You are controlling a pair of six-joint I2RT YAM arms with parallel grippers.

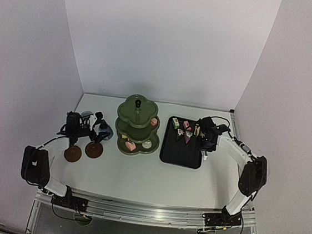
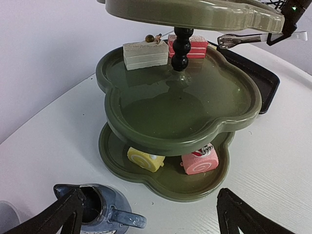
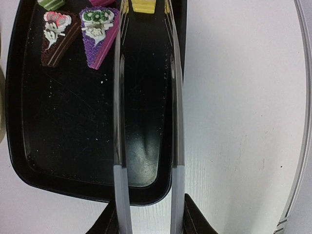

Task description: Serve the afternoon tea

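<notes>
The olive-green three-tier stand (image 1: 135, 126) stands mid-table. Its middle tier (image 2: 161, 105) holds a white cake (image 2: 145, 53) and a pink layered cake (image 2: 192, 46). Its bottom tier holds a yellow roll (image 2: 145, 159) and a pink roll (image 2: 200, 161). My left gripper (image 2: 151, 219) is open, facing the stand. The blue jug (image 2: 100, 212) stands on the table against its left finger. Two brown coasters (image 1: 73, 153) (image 1: 93, 150) lie near it. My right gripper (image 3: 148, 222) is shut on the metal tongs (image 3: 119, 146), whose arms reach over the black tray to a yellow cake (image 3: 144, 6).
The black tray (image 1: 182, 147) lies right of the stand, with a brown wedge cake (image 3: 53, 36), a purple wedge cake (image 3: 97, 34) and other cakes at its far end. A thin curved grey line (image 3: 304, 122) runs along the right edge. White walls enclose the table.
</notes>
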